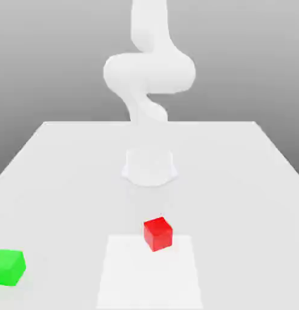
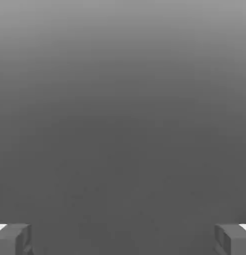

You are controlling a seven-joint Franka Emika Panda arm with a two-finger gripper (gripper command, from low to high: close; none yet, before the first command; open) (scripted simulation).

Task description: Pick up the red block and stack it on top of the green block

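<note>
There are two blocks, one of each colour, and one arm. The red block (image 1: 158,234) sits low in the exterior view, just right of centre, resting on a slightly brighter square patch (image 1: 149,272) of the table (image 1: 236,181); it stands near that patch's upper edge, turned a little so a corner faces the camera. The green block (image 1: 9,267) lies in the lower left of the frame, close to the table's left edge and well apart from the red one. Nothing stands between the two cubes; the stretch of table from one to the other is bare.

The arm (image 1: 149,72) rises white from a round base (image 1: 150,166) at mid-frame, behind the red block, curls once and leaves the frame at the top centre. The table's far edge runs across the upper middle of the exterior view, and its side edges slant outward toward the lower corners. To the right of the red block the surface is open out to the right edge.

In the hand view the gripper (image 2: 123,240) has its fingertips (image 2: 13,239) at the lower left and lower right corners, spread wide and released, with plain grey ground between them and no block held.
</note>
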